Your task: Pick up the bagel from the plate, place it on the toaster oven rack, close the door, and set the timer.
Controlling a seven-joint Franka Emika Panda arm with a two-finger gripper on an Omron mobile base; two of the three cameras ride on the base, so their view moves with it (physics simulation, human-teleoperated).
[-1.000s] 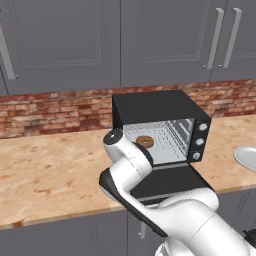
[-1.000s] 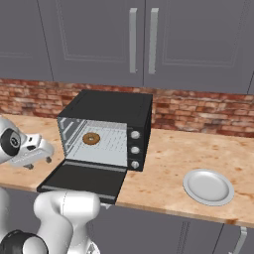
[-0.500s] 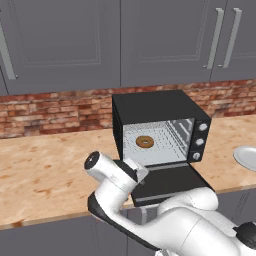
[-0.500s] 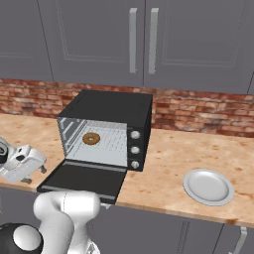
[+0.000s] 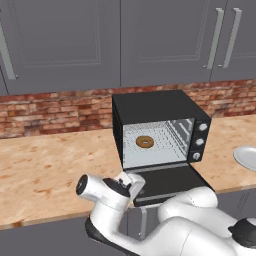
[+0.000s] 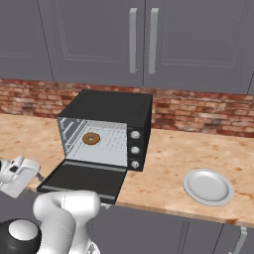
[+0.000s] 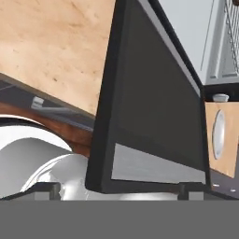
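Note:
The brown bagel [image 5: 145, 142] [image 6: 91, 139] lies on the silver wire rack [image 5: 160, 145] inside the toaster oven. The black door [image 5: 167, 181] [image 6: 82, 177] hangs open, lying flat in front of the cavity. My gripper [image 5: 133, 183] [image 6: 21, 173] sits low at the door's front left corner, by the counter's edge. In the hand view the gripper [image 7: 119, 189] is open, its tips wide apart, with the door [image 7: 149, 107] and its pale handle strip [image 7: 156, 165] just ahead between them. The pale plate [image 5: 247, 157] [image 6: 208, 186] [image 7: 218, 133] rests bare on the counter to the right.
The oven's three knobs [image 5: 199, 141] [image 6: 134, 149] run down its right front panel. A brick backsplash and grey wall cabinets stand behind. Wooden counter [image 5: 45, 170] stretches left of the oven. Grey lower cabinet fronts [image 6: 163, 230] lie below the counter's edge.
The arm has swung down from in front of the oven's mouth to the counter's front edge, left of the open door. The bagel stays on the rack.

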